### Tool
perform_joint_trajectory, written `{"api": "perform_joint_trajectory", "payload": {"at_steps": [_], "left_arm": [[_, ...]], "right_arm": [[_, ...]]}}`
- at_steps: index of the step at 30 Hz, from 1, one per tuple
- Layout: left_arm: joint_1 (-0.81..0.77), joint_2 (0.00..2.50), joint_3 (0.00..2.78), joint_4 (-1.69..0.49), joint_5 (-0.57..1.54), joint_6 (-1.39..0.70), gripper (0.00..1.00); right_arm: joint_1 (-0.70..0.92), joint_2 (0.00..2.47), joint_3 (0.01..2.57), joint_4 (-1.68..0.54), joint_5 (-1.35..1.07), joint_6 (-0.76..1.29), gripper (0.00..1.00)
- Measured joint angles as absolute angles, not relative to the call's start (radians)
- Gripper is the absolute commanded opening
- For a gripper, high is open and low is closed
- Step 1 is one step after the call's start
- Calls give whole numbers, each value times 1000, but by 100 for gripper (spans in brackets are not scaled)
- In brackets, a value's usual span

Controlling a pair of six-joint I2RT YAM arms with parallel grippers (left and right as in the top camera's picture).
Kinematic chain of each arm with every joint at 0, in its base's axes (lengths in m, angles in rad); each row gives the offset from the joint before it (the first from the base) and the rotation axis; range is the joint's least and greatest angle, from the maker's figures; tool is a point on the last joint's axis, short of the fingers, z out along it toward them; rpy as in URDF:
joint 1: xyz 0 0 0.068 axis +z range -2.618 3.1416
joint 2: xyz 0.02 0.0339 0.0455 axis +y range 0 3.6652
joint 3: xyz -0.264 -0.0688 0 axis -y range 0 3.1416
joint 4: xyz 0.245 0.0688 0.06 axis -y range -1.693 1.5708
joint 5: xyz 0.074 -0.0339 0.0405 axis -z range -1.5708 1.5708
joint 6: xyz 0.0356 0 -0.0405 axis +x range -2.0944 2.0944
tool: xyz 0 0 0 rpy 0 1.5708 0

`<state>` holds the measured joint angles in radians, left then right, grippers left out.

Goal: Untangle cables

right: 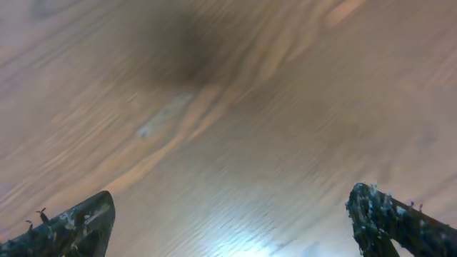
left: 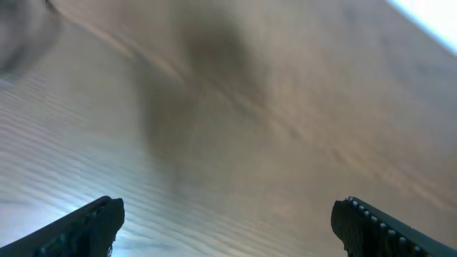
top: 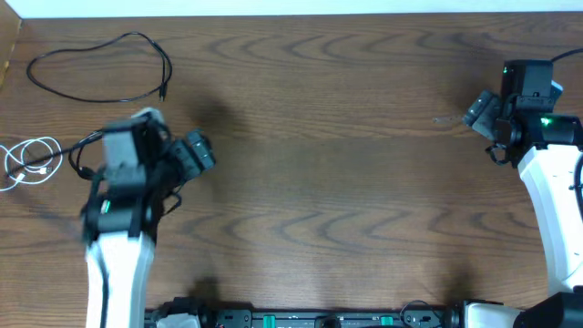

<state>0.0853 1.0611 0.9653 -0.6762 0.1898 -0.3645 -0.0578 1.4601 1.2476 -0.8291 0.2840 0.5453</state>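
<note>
One black cable [top: 100, 66] lies in a wide loop at the table's far left corner. A white cable [top: 27, 162] is bunched in small coils at the left edge. My left gripper [top: 202, 150] hovers right of both, apart from them, and is open. In the left wrist view its jaws [left: 227, 218] stand wide over bare wood with nothing between them. My right gripper [top: 481, 111] is at the far right, also open. The right wrist view shows its jaws [right: 230, 214] empty above the table. A thin dark cord [top: 80, 153] beside the left arm may be a cable or arm wire.
The brown wooden table [top: 337, 182] stretches between the two arms. The arm bases and a rail [top: 319, 319] run along the front edge. A pale wall strip [top: 291, 7] borders the far edge.
</note>
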Motion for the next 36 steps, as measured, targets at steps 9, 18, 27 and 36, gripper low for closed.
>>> {"api": "perform_joint_trajectory", "payload": {"at_steps": [9, 18, 27, 36], "left_arm": [[84, 849, 971, -693, 66, -364, 98], [84, 867, 971, -700, 49, -364, 98], [84, 919, 971, -702, 46, -364, 98], [84, 988, 971, -702, 46, -364, 98]], "right_arm": [[-57, 1459, 1248, -809, -122, 482, 99], [-23, 1301, 1248, -956, -220, 377, 99], [138, 1031, 1248, -1124, -69, 327, 99], [188, 876, 1248, -1301, -36, 320, 99]]}}
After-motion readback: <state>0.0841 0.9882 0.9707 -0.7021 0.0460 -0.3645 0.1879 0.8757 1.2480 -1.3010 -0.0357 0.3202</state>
